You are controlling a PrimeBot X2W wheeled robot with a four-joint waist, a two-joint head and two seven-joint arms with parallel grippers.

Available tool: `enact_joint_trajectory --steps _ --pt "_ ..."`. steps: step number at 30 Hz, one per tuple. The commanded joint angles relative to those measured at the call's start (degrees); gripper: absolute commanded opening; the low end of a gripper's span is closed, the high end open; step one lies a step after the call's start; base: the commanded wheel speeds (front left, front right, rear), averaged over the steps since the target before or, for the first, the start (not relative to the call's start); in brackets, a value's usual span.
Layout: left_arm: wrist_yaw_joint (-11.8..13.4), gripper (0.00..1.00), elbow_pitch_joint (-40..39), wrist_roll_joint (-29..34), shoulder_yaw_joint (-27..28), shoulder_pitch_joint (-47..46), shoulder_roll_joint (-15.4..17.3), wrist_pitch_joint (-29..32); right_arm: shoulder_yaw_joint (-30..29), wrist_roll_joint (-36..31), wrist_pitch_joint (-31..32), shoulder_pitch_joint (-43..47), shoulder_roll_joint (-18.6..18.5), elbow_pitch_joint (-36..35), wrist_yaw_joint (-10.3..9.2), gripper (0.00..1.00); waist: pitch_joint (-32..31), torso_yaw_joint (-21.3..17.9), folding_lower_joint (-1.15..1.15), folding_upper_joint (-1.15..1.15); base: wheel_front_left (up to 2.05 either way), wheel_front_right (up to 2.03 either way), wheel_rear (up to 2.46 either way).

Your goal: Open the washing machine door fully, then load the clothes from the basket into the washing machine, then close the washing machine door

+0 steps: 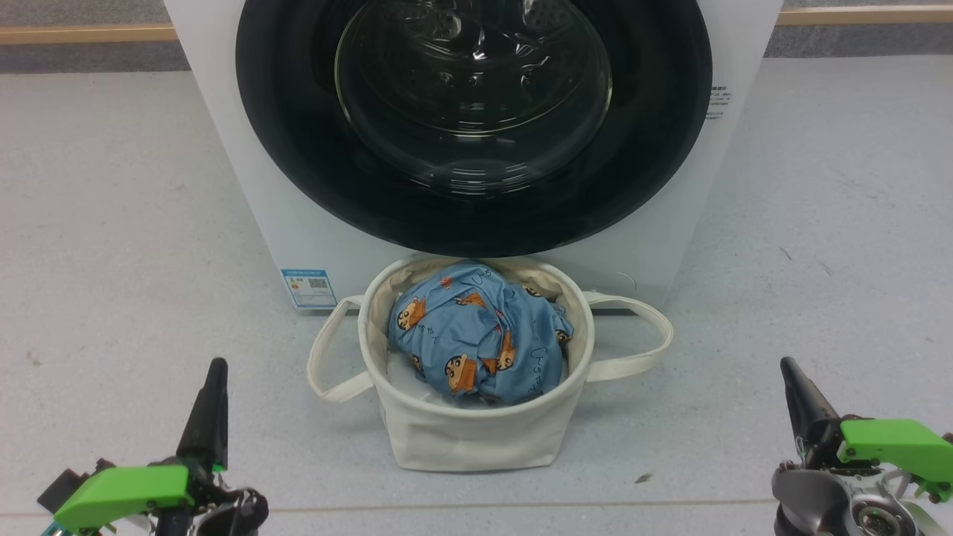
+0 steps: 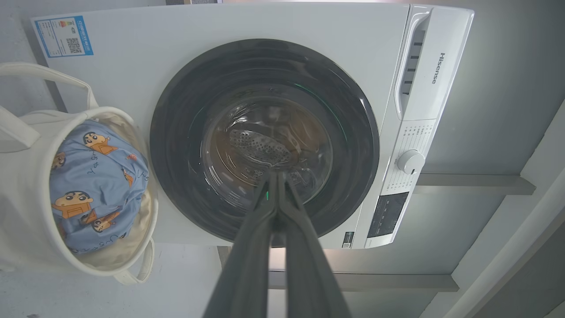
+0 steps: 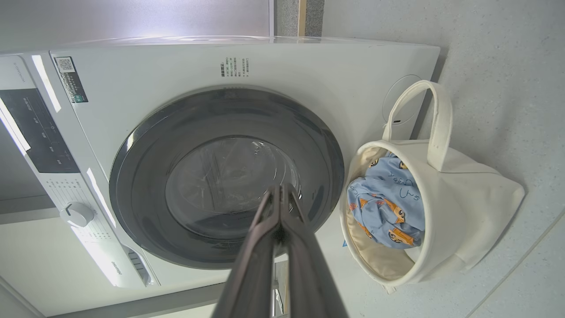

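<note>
The white washing machine (image 1: 298,246) stands straight ahead with its round black-rimmed door (image 1: 476,119) shut flat against the front. On the floor right before it sits the cream basket (image 1: 476,439), holding the light blue cartoon-print clothes (image 1: 476,335). My left gripper (image 1: 216,368) is low at the left, shut and empty, well short of the basket. At the lower right my right gripper (image 1: 788,368) is likewise shut and empty. Both wrist views look at the door (image 2: 265,141) (image 3: 225,176) past closed fingers (image 2: 265,221) (image 3: 273,221), with the basket (image 2: 26,212) (image 3: 459,212) to one side.
Pale grey floor (image 1: 112,223) spreads to both sides of the machine. The basket's loop handles (image 1: 633,335) stick out left and right. A wooden skirting strip (image 1: 89,33) runs along the back wall. The control panel and dial (image 2: 410,161) sit along the machine's top.
</note>
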Motion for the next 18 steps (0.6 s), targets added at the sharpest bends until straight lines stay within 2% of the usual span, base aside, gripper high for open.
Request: enact_joint_trajectory --steps 1,18 --pt "-0.4 0.00 -1.6 0.2 2.0 -1.1 0.3 0.3 0.4 -0.1 -0.7 -1.8 -1.5 -1.7 0.01 0.00 0.0 0.0 0.00 0.00 0.00 0.00 0.00" --pt "-0.4 0.00 -1.6 0.2 2.0 -1.1 0.3 0.3 0.4 -0.1 -0.7 -1.8 -1.5 -1.7 0.01 0.00 0.0 0.0 0.00 0.00 0.00 0.00 0.00"
